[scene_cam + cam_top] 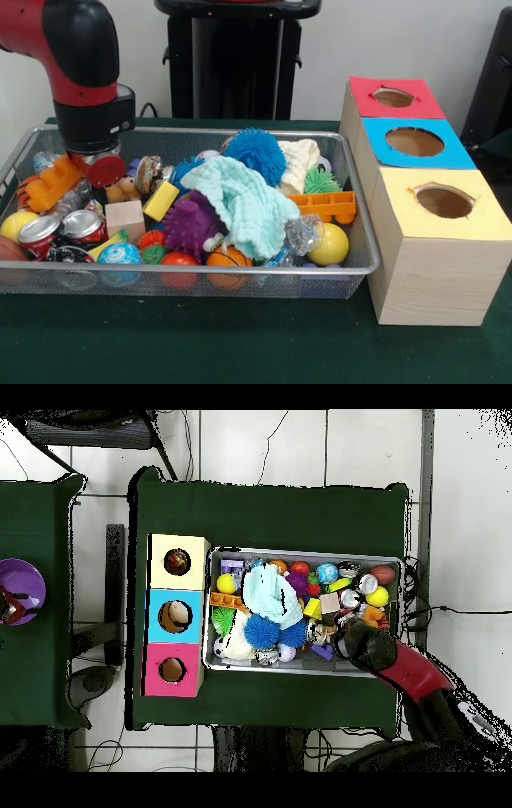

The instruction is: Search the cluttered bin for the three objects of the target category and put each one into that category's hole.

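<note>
Green cloth covers the table [240, 352]. At centre, the wire-mesh bin [364, 260] holds cluttered toys. At its 9 o'clock end, the gripper [90, 156] dips among them; its opening cannot be told. No lettering is legible.

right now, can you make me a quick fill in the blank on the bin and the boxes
1. The box nearest the camera in the front view has a ____ top.
2. The middle box has a ____ top.
3. The arm reaches down at the bin's end ____ from the boxes.

Missing words: yellow; blue; farthest
</note>
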{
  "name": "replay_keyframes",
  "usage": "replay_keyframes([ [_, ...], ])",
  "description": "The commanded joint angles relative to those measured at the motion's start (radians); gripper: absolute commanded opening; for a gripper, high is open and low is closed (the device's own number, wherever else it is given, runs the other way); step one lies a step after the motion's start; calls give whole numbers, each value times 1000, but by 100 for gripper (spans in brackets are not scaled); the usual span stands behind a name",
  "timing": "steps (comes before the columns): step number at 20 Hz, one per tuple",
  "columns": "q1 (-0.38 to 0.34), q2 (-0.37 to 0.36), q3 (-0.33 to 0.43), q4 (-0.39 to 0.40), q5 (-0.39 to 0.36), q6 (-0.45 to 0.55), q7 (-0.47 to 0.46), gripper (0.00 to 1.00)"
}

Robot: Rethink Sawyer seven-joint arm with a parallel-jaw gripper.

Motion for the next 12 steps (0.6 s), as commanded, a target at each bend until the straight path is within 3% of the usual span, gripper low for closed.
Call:
replay_keyframes([
  [1, 24, 174, 145, -123, 3, -352, 166, 0],
  [4, 39, 139, 122, -99, 7, -347, 175, 0],
  [12, 59, -69, 90, 23, -1, -239, 153, 0],
])
